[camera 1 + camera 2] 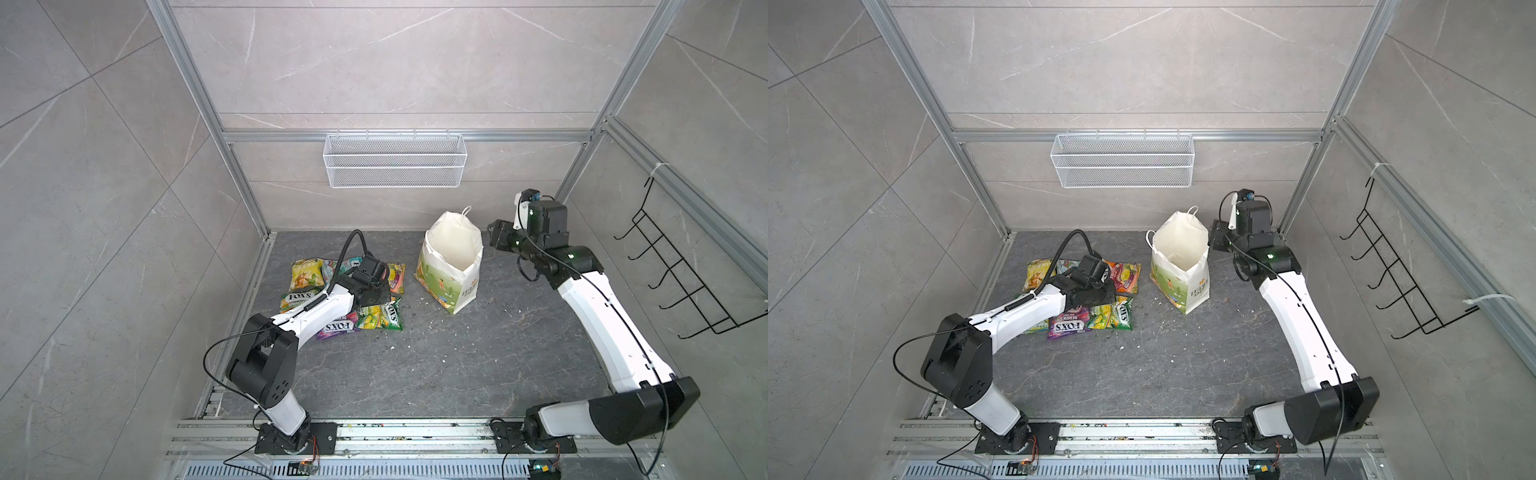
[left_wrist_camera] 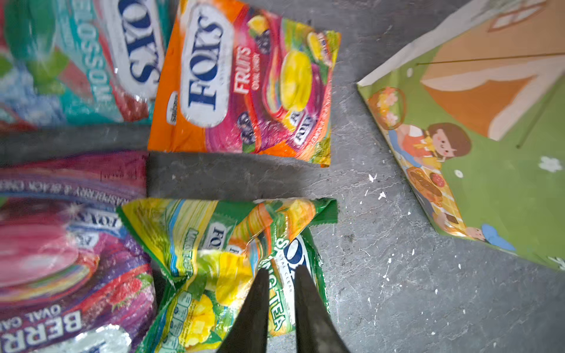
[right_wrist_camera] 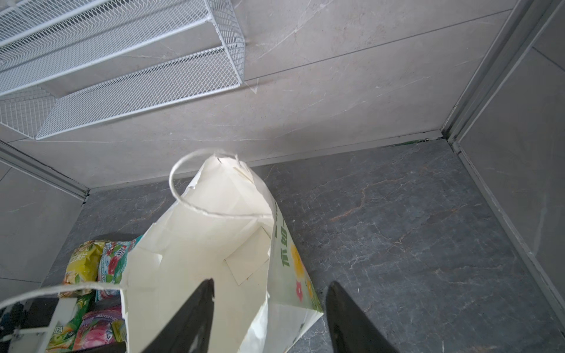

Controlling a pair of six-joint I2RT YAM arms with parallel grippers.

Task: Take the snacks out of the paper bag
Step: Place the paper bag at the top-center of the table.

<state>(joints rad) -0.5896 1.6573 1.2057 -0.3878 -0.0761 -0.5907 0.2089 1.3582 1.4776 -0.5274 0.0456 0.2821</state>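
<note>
Your left gripper (image 2: pixel 279 272): jaws narrow, above green-yellow packet (image 2: pixel 232 259) | your right gripper (image 3: pixel 270 290): jaws wide, right of paper bag (image 3: pixel 214 275) rim | snacks (image 1: pixel 345 295) left of bag

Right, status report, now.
Left claw narrow over green packet, grip unclear. Right claw open right of bag rim. Six packets out on table; bag looks empty. Nothing blocking.

The left arm reaches forward and low with its wrist bent down, the left gripper (image 2: pixel 279 275) having its jaws almost closed with only a narrow gap, while the right arm stretches far forward and the right gripper (image 3: pixel 269 290) holds its jaws wide apart.
</note>
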